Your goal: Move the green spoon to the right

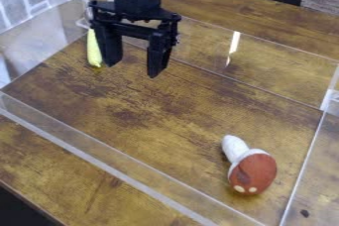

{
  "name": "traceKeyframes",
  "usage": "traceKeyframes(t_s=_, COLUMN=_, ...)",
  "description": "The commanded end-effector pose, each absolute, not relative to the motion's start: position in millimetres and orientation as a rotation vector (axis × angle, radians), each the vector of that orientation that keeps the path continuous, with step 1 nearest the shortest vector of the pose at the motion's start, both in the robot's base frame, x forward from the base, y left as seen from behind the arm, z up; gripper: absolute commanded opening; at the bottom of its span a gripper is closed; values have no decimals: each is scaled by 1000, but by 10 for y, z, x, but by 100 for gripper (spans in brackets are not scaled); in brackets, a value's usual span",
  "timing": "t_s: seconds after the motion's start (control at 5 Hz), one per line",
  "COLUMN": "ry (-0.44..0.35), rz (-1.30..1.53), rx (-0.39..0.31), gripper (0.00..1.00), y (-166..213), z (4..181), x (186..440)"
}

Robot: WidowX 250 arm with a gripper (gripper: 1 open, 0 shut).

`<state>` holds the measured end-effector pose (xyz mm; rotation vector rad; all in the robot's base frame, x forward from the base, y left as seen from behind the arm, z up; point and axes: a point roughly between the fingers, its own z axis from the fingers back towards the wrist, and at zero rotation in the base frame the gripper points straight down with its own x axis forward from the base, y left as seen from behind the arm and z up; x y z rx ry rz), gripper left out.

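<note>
The green spoon (94, 48) lies on the wooden table (172, 111) at the upper left, a slim pale yellow-green handle running roughly up and down the picture; I cannot make out its bowl. My black gripper (134, 66) hangs pointing down just to the right of the spoon, its jaws open with nothing between them. The finger on the left in the picture stands right beside the spoon's handle and hides part of its right edge. Whether that finger touches the spoon I cannot tell.
A mushroom toy (249, 169) with a brown cap and white stem lies at the lower right. Clear plastic walls (119, 175) fence the wooden work area along the front, left and right.
</note>
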<state>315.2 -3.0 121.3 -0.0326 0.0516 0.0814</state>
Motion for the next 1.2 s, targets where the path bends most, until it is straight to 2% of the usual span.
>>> traceKeyframes(t_s=0.0, ry=8, rz=82, rx=-32, gripper=100, y=-88, z=1351, x=3206)
traceKeyframes(t_s=0.4, ry=11, rz=135, rx=-31, gripper=100, y=173, z=1459, x=3279)
traceKeyframes(t_s=0.8, ry=26, rz=43, rx=-38, gripper=100, y=104, z=1545, x=3187)
traceKeyframes(t_s=1.0, ry=52, rz=58, rx=-35, gripper=100, y=189, z=1409, x=3217)
